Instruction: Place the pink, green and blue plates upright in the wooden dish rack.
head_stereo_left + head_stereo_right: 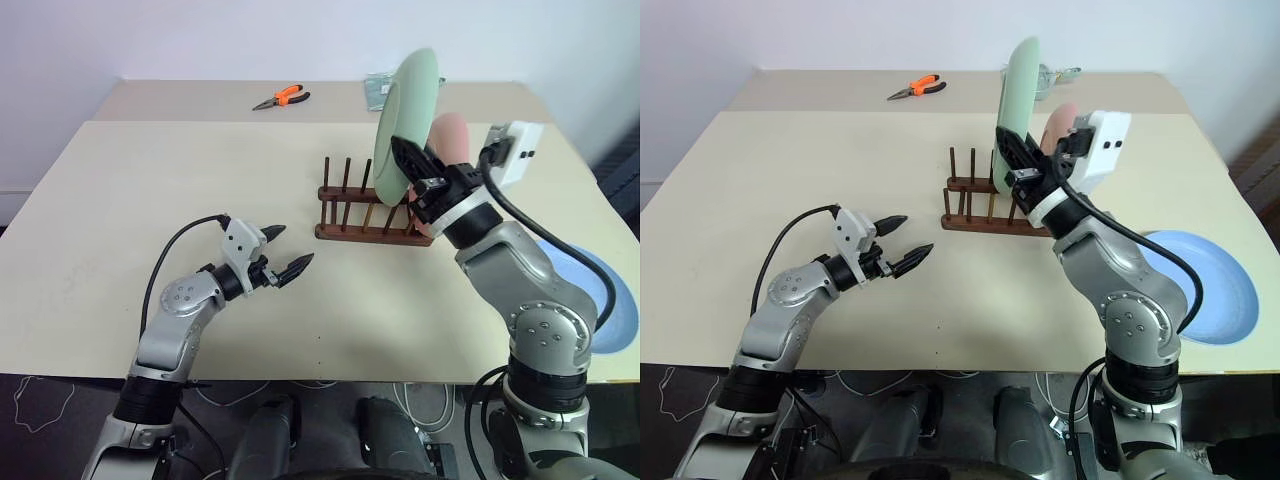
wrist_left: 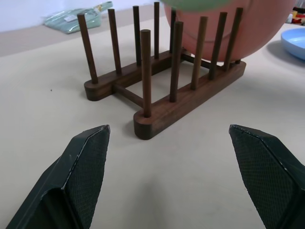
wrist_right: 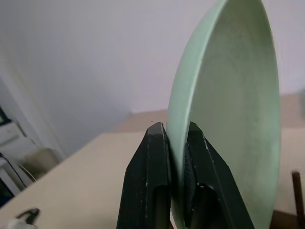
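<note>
Beige tabletop runs back to a pale wall, with a second table butted on behind it. Nearest, the left gripper hangs low over the bare surface, its 2 black fingers spread wide apart and holding nothing, aimed toward the rack. Off to the right, the blue plate lies flat near the table's near right edge. Further in, the right gripper has its fingers pinched tight on the rim of the green plate, which it holds on edge in the air above the wooden dish rack. The pink plate already stands upright in the rack's right end, behind the right arm. At the far side lie orange-handled pliers and a greenish packet.
</note>
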